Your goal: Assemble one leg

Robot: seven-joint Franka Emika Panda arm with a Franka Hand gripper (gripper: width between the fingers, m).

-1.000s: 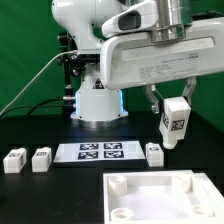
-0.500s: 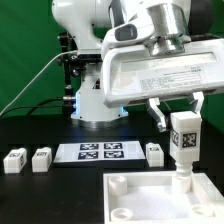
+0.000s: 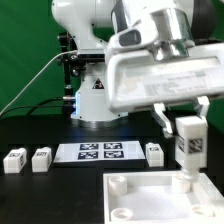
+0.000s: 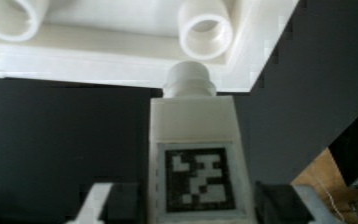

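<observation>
The end effector (image 3: 187,120) is clamped on the leg (image 3: 190,145), upright at the lower right of the exterior view, its peg (image 4: 190,75) near 1 corner socket (image 4: 202,35) of the panel (image 3: 140,195). I think an off-centre peg could jam on the rim and tilt the leg.

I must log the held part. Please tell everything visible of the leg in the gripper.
The leg is a small white oblong block, plastic-looking, with black-and-white square tags on two faces and a rounded peg at its lower end. It is upright, clamped by the gripper, peg down over a corner of the white panel; contact is unclear.
</observation>
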